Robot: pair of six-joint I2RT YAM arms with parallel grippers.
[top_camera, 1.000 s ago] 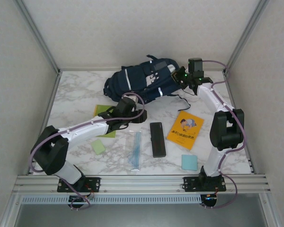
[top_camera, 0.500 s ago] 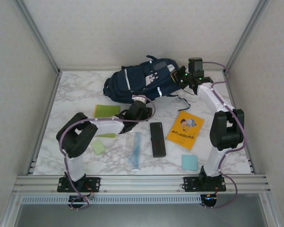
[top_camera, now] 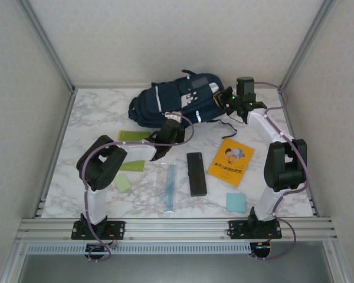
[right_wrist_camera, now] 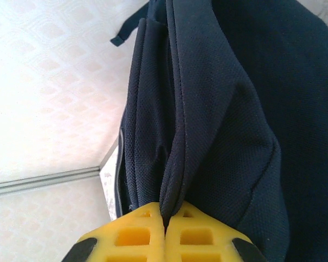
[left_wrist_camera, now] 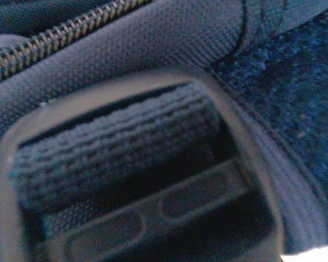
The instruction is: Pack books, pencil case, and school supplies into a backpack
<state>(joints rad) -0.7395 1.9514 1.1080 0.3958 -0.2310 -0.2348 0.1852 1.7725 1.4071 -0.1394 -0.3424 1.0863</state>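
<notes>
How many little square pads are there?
2. The pale green pad lies left of the ruler; the light blue pad lies on the near side of the orange-yellow book. Others may hide under the backpack.

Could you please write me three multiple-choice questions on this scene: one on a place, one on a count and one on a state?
1. Where does the black pencil case lie?
A. between the clear ruler and the orange-yellow book
B. on top of the ruler
C. on top of the book

2. How many small square pads lie on the table?
A. one
B. two
C. four

3. How does the right gripper stand?
A. wide open over the table
B. shut on a fold of the backpack
C. shut on the ruler

Key:
1 A: the case lies flat between the two, apart from both.
2 B: there is a pale green pad and a light blue pad.
3 B: the right wrist view shows the yellow fingers closed with dark fabric pinched between them.
</notes>
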